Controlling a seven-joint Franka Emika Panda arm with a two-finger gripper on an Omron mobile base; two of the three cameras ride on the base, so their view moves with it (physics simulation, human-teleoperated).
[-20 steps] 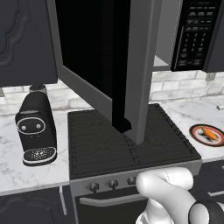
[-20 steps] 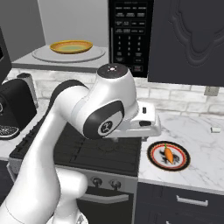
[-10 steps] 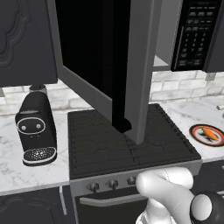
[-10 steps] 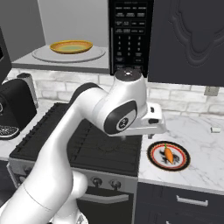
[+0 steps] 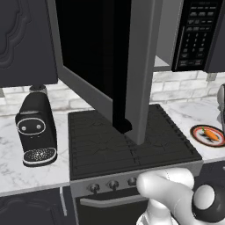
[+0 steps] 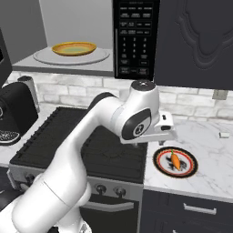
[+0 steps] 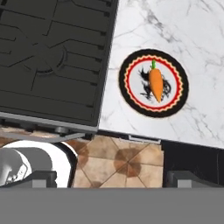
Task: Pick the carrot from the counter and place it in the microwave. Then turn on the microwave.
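Your carrot (image 7: 155, 84) lies on the round plate (image 7: 131, 94) on the desk (image 7: 192, 35), just right of the stove (image 7: 48, 52). From the end effector (image 7: 111, 178), which holds nothing, it is ahead and slightly right, long axis pointing away. You cannot tell how wide it is open.

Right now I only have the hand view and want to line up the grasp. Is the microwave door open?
Observer: Yes. In the left base view the microwave door stands swung wide open over the stovetop.
Operator: Anything already inside it?
Observer: A yellow dish sits on the turntable, seen in the right base view.
Operator: Where is the hand relative to the carrot?
Observer: In the right base view the hand hangs above the left edge of the plate, with the carrot lying free on it.
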